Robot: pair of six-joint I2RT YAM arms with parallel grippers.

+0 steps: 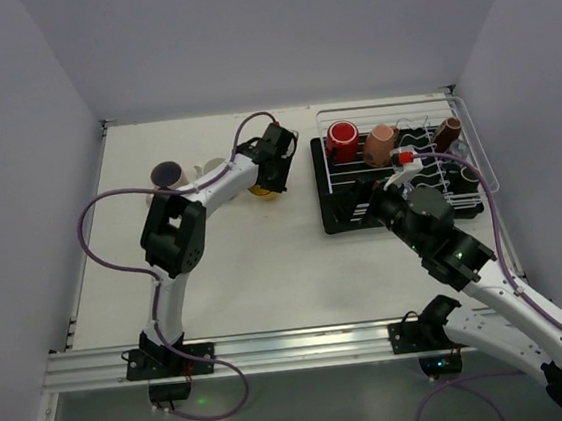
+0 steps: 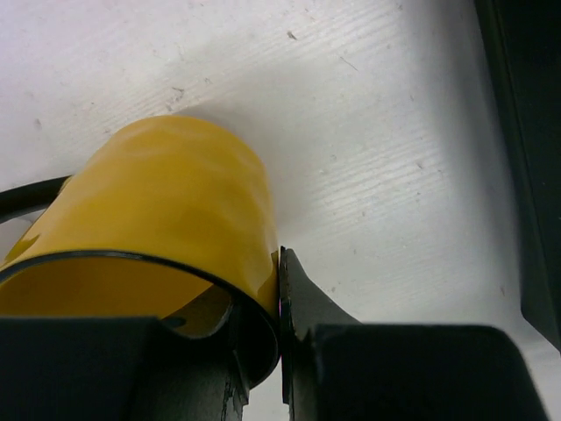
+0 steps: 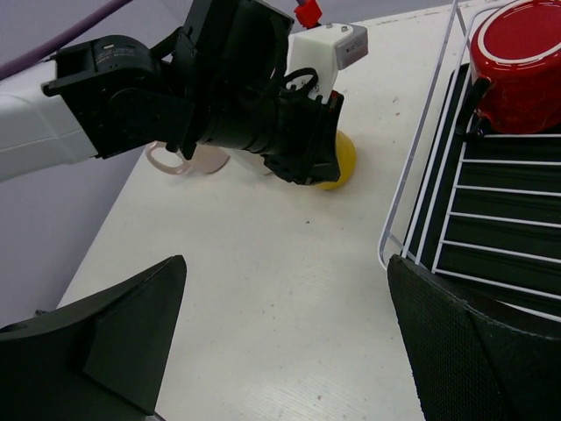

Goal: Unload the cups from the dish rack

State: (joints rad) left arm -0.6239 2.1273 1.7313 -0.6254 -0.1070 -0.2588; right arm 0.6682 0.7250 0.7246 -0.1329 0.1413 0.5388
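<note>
Right, the left arm is stretched across the white tabletop (image 1: 267, 272) with its elbow hunched. Its left end effector (image 1: 274, 163) points down, just left of the white wire dish rack (image 1: 383, 107). The wrist view shows it clenched on the rim of the glossy yellow cup (image 2: 166, 193), one finger inside the mouth and one outside. The cup is tilted, its base down at the tabletop, apart from the rack. Over on the other side, the right arm is folded forward, and the right end effector (image 3: 285, 351) is spread wide and holding nothing, hovering at the rack's left rim. In the rack are a red mug (image 1: 342, 142), a pinkish-brown cup (image 1: 381, 145) and a dark brown cup (image 1: 448, 134). A cream cup with a dark inside (image 1: 166, 172) stands far left on the tabletop.
</note>
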